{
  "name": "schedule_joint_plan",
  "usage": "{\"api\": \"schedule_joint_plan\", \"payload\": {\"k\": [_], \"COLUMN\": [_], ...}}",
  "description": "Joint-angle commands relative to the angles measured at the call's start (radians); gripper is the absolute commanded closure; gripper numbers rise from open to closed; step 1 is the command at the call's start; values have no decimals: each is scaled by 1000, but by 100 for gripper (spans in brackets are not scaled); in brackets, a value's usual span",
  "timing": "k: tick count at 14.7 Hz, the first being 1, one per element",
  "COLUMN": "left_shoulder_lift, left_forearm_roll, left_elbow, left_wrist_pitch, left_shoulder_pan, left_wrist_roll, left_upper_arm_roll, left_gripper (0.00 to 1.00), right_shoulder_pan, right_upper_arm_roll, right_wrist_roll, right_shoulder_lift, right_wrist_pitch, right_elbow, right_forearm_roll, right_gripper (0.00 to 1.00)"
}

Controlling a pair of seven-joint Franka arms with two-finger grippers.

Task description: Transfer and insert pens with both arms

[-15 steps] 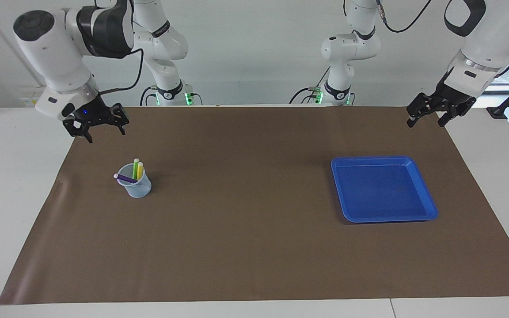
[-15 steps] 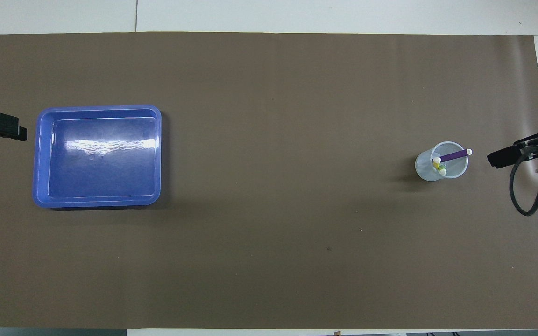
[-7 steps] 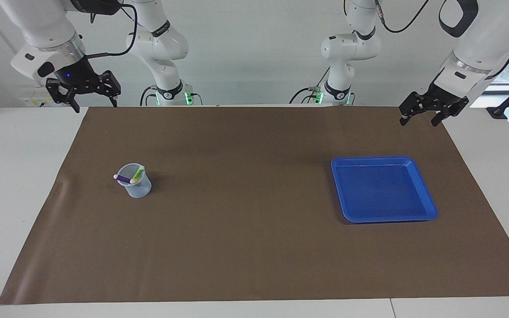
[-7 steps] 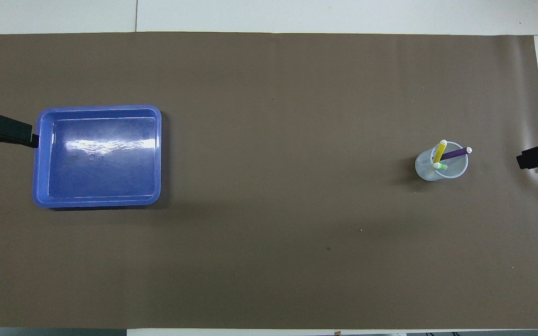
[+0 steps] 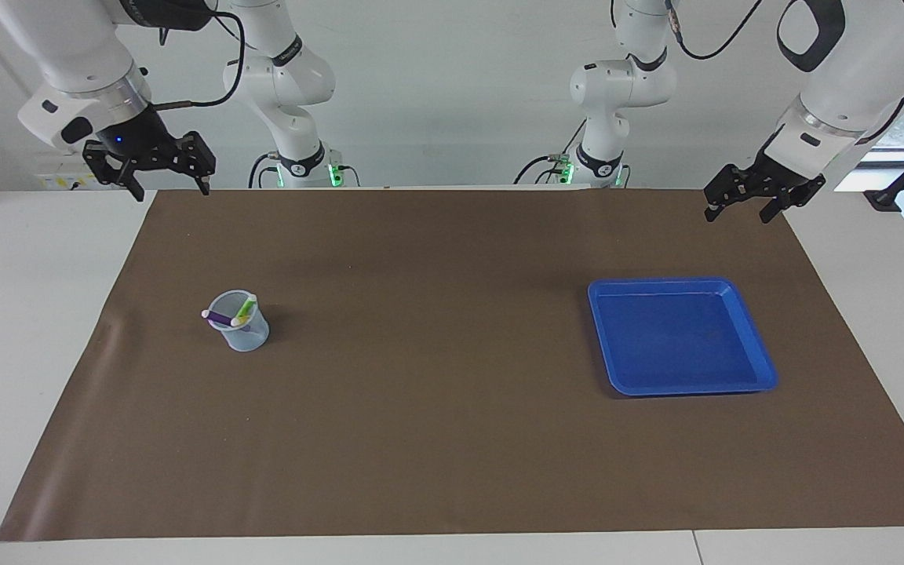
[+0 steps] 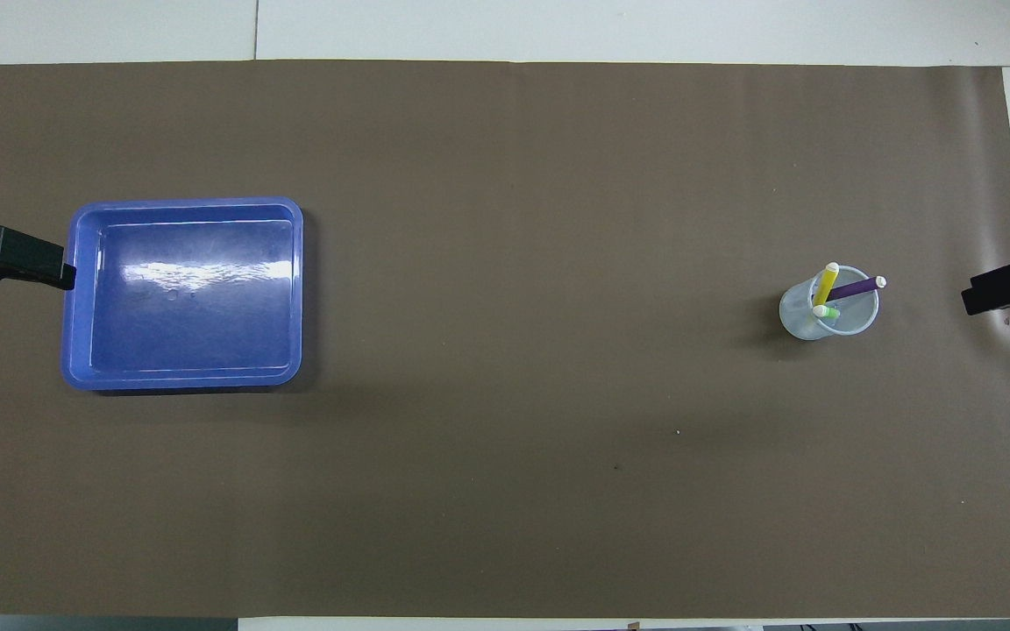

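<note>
Both grippers hanging empty and spread while all three pens are sitting in the cup.

Left gripper is hovering over the middle of the mat's edge at the left arm's end, right gripper over the middle of the edge at the right arm's end, each with fingers parted and nothing held. Yellow pen, green pen and purple pen are leaning inside the clear cup toward the right arm's end; the blue tray is lying bare, so the insertion looks finished.
</note>
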Motion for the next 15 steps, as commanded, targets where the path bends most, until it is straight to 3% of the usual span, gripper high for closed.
{"api": "schedule_joint_plan", "payload": {"k": [1, 15], "left_shoulder_lift": [-29, -29], "left_forearm_roll": [22, 37], "left_elbow": [-27, -27], "left_wrist_pitch": [-10, 22], "left_shoulder_pan": [-21, -27], "left_wrist_roll": [2, -28], "left_upper_arm_roll": [19, 12], "left_gripper": [0, 0], "right_shoulder_pan": [15, -45], "right_upper_arm_roll": [-16, 18], "right_wrist_roll": [58, 70], "right_shoulder_lift": [18, 24], "right_wrist_pitch": [-21, -14], "right_elbow": [27, 28], "right_forearm_roll": [11, 22], "right_gripper": [0, 0]}}
